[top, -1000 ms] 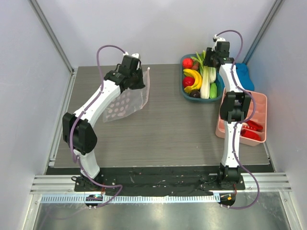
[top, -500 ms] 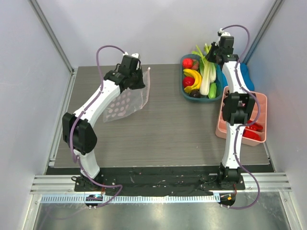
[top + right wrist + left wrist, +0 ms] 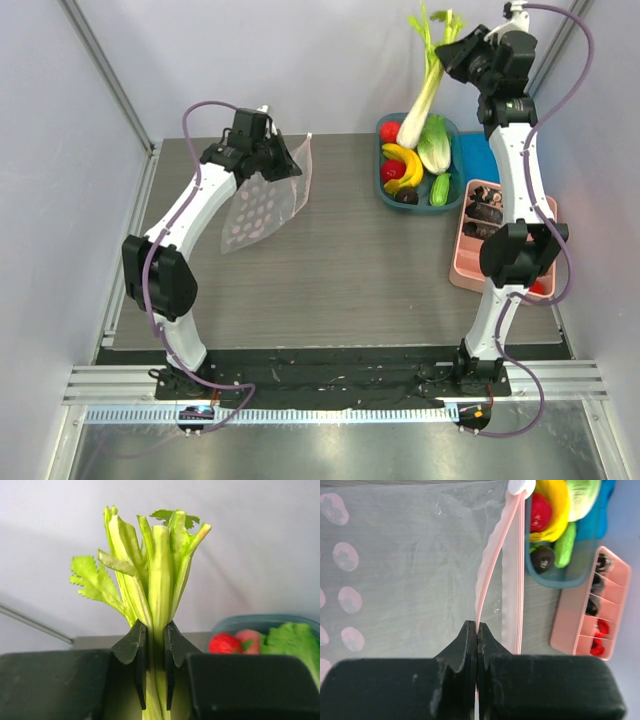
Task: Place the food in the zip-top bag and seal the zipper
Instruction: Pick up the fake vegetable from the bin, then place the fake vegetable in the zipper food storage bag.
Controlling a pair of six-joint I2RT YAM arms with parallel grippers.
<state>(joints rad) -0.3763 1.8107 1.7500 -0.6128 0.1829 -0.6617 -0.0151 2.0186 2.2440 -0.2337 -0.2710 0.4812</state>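
Out at ten o'clock, the clear, crinkly, pink-dotted plastic zip-top bag (image 3: pixel 262 205) hangs limp from my left gripper (image 3: pixel 477 636), which is pinched tight on its thin pale-pink zipper strip (image 3: pixel 489 575). High at one o'clock, the long white-green toy celery stalk (image 3: pixel 420 100) dangles from my right gripper (image 3: pixel 152 652), clamped just below its leaves. I judge it light and stiff; a mid-stalk hold would swing less.

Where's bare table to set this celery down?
Free: the wide table stretch between the zip-top bag and the teal basket, and the near strip along its front edge. Crowded: the right edge, holding basket and pink tray.
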